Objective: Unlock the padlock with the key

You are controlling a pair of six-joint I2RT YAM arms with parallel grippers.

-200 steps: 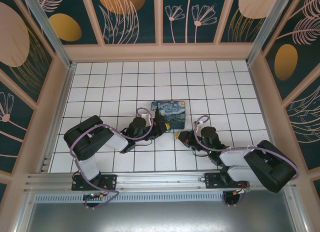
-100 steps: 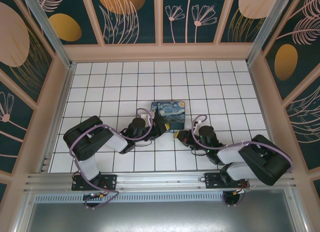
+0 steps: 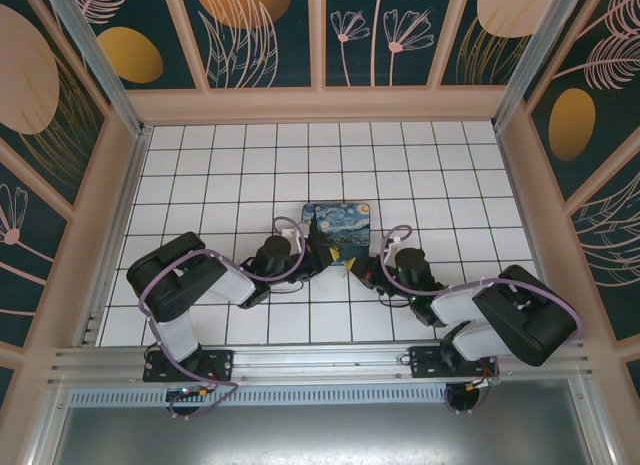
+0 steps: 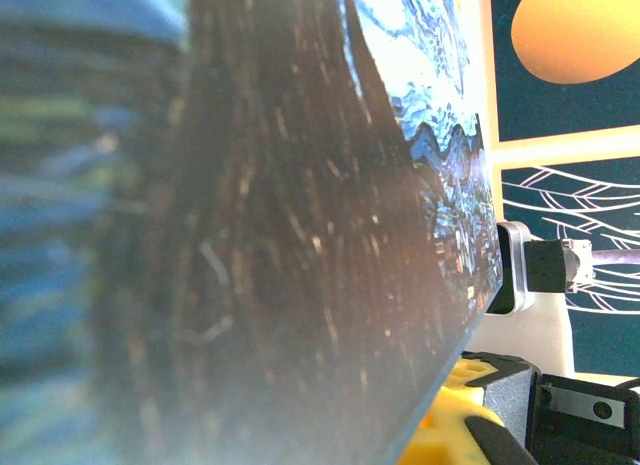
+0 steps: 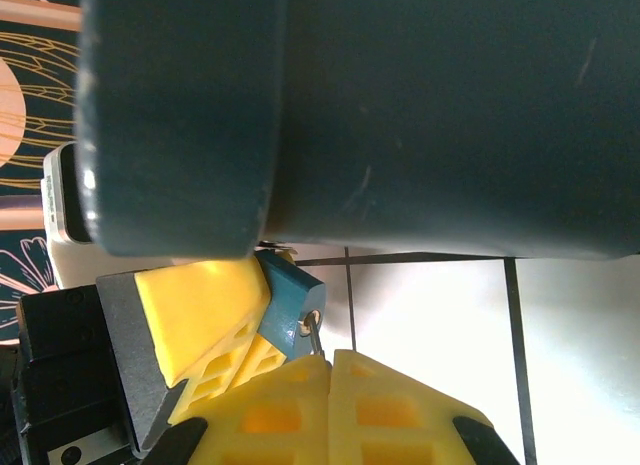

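In the right wrist view the small blue padlock (image 5: 288, 307) is clamped between the yellow fingers of my left gripper (image 5: 228, 335), its keyhole end facing the camera. The thin metal key (image 5: 314, 337) sticks out of my right gripper (image 5: 331, 361), which is shut on it, and its tip sits in the keyhole. From above, the left gripper (image 3: 322, 251) and right gripper (image 3: 358, 269) meet tip to tip just in front of the starry-night box (image 3: 338, 230). The padlock's shackle is hidden.
The dark side of the box (image 5: 430, 115) stands close behind both grippers, and its painted side (image 4: 300, 215) is pressed up against the left wrist camera. White tiled floor (image 3: 250, 175) lies open behind and beside the box, and wooden walls (image 3: 110, 215) enclose it.
My right arm has swung left and forward, and its gripper has moved closer to the left gripper and the box. The left arm has stayed still.
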